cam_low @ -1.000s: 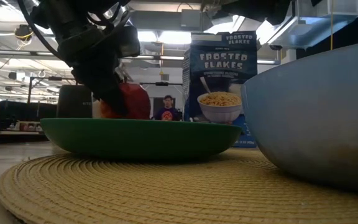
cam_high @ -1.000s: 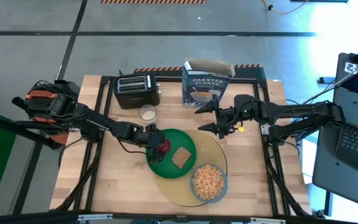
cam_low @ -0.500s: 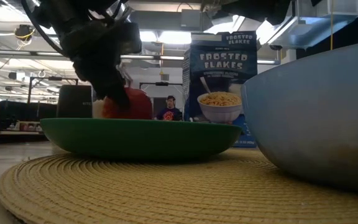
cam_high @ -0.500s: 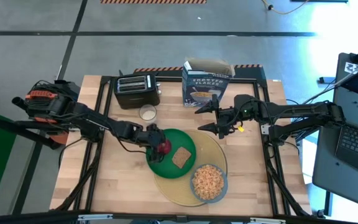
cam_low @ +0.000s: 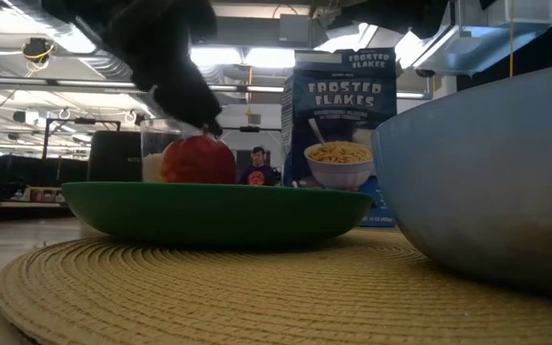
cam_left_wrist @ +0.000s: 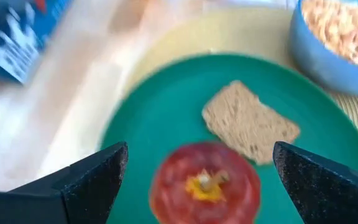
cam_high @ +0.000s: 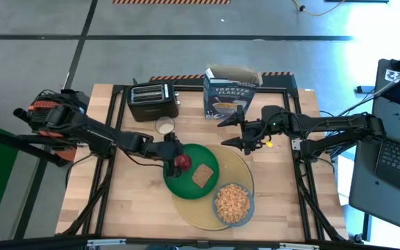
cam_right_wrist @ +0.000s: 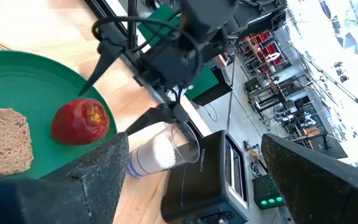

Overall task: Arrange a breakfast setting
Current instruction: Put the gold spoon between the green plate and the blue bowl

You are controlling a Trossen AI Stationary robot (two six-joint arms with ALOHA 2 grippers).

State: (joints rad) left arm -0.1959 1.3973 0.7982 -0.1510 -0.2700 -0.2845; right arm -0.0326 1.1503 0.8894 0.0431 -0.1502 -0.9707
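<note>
Left gripper [cam_high: 171, 153] fingers spread just above red apple [cam_high: 182, 162] on green plate [cam_high: 186, 184], right gripper [cam_high: 233, 132] spread, waiting.

I see the wooden table [cam_high: 137, 201] carrying the round yellow mat [cam_high: 245, 169] toward its right half, a black toaster [cam_high: 153, 101] at the far edge, the blue cereal box [cam_high: 229, 97] standing beside it, and the milk glass [cam_high: 164, 126] just in front of the toaster

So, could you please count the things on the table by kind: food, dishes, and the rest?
Food: 4: apple, toast, cereal box, cereal
Dishes: 3: plate, bowl, glass
Rest: 2: mat, toaster
Total: 9
</note>
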